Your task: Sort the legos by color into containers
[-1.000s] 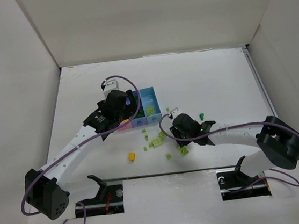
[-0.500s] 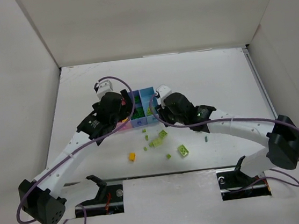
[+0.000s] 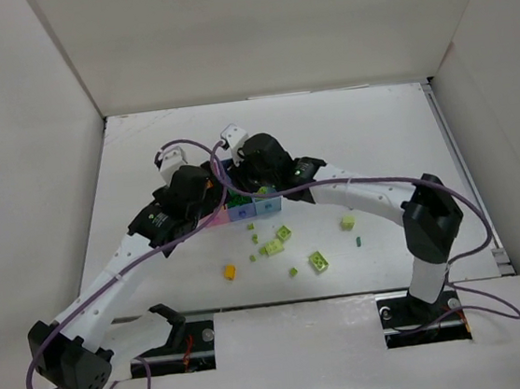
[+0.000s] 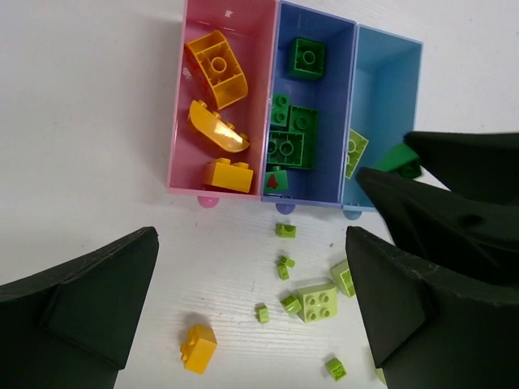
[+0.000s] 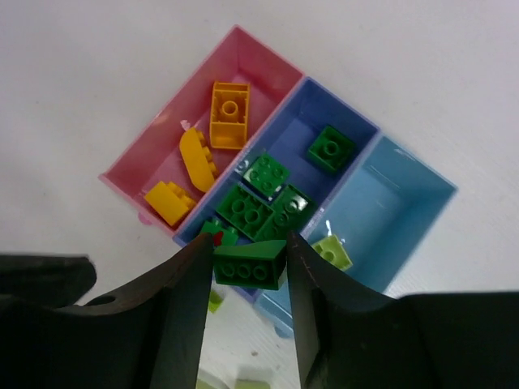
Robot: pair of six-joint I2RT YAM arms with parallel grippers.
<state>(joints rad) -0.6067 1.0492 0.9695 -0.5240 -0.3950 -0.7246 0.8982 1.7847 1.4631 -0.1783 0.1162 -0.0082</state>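
Right pincer: pinching a dark green brick over the bins, middle of the worktop. Left pincer: spread. I see bare room toward the far edge and right corners (overhead, bins mostly masked). Loose legos nearer the front edge.

right claw crowds the light blue bin; pink bin lies unobstructed.

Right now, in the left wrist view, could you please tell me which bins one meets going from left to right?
pink bin → periwinkle blue bin → light blue bin
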